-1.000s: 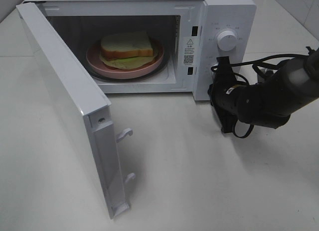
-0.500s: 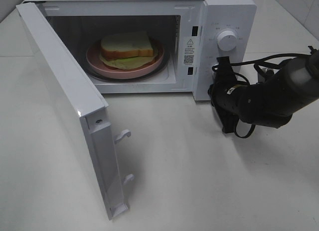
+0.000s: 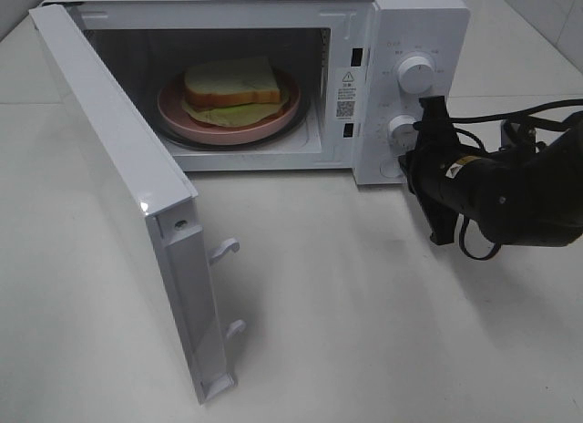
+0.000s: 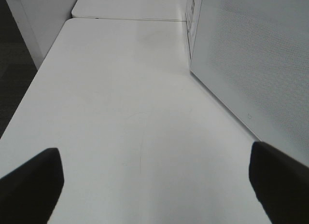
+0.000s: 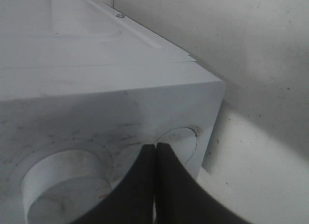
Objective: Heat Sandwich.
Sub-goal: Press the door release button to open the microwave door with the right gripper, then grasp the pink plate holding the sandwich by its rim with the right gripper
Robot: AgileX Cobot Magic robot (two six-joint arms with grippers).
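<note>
High view: sandwich (image 3: 231, 84) on plate (image 3: 173, 108) inside the microwave (image 3: 446, 26), far left; door (image 3: 118, 177) open.
Left wrist: left fingers (image 4: 31, 188) spread, empty, beside door.
Right wrist: right fingers (image 5: 140, 185) closed, empty, at dial panel (image 5: 96, 122).
Next, likely: push door shut.

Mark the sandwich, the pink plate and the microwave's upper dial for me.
sandwich (image 3: 232, 84): exterior high view, on the top bread slice.
pink plate (image 3: 228, 134): exterior high view, on the front rim.
upper dial (image 3: 415, 75): exterior high view, on the knob's face.
</note>
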